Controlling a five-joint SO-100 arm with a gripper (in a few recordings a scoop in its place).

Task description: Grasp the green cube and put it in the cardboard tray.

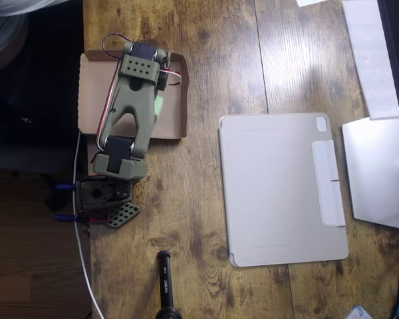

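The cardboard tray (93,86) lies at the table's left edge in the overhead view. My olive-green arm (136,100) stretches from its base (106,199) up across the tray and covers much of it. A small sliver of the green cube (159,106) peeks out at the right side of the arm, over the tray's floor. The gripper's fingers are hidden beneath the arm's upper links, so I cannot see whether they hold the cube or whether the cube rests on the tray.
A light grey tablet cover (282,189) lies flat at centre right. A silver stand (379,169) and white papers (372,53) sit at the right edge. A black cylindrical handle (165,279) points in from the bottom. A white cable (80,239) runs along the table's left edge.
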